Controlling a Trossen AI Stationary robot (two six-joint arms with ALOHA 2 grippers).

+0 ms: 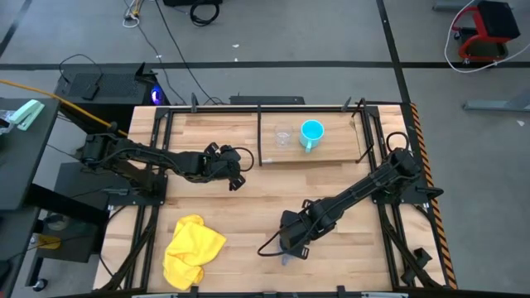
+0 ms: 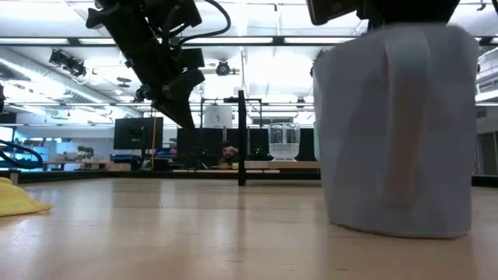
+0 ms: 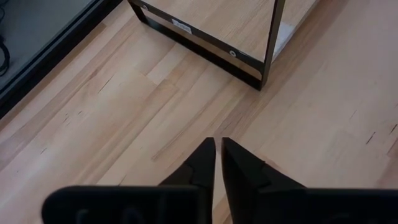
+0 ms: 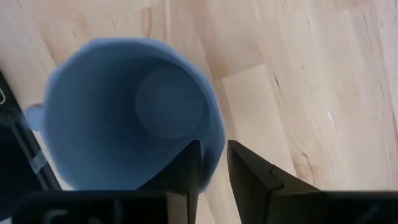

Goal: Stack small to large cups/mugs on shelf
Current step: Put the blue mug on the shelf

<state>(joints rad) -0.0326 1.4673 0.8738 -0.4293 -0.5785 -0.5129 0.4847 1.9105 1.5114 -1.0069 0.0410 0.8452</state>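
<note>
Standing upright: grey-blue mug [image 4: 124, 112], empty.

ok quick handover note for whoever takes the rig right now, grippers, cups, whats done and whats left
Left gripper: shut, empty, above the table left of the shelf.
Right gripper: at the near table edge, jaws straddling the grey-blue mug's rim; grip not confirmed.
Done: clear glass cup and cyan mug stand side by side on the shelf.
Left: put the grey-blue mug on the shelf beside them.
</note>
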